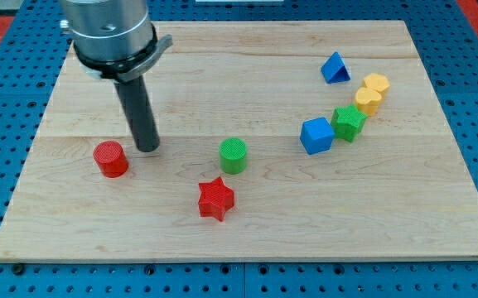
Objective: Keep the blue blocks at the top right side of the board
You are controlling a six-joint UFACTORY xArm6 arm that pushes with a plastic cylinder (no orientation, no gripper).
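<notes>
A blue triangular block lies at the board's upper right. A blue cube lies lower, right of centre, touching a green star-like block. My tip rests on the board at the left, just right of a red cylinder and far left of both blue blocks.
Two yellow blocks sit close together between the blue triangle and the green star-like block. A green cylinder and a red star lie near the board's middle. The wooden board lies on a blue perforated table.
</notes>
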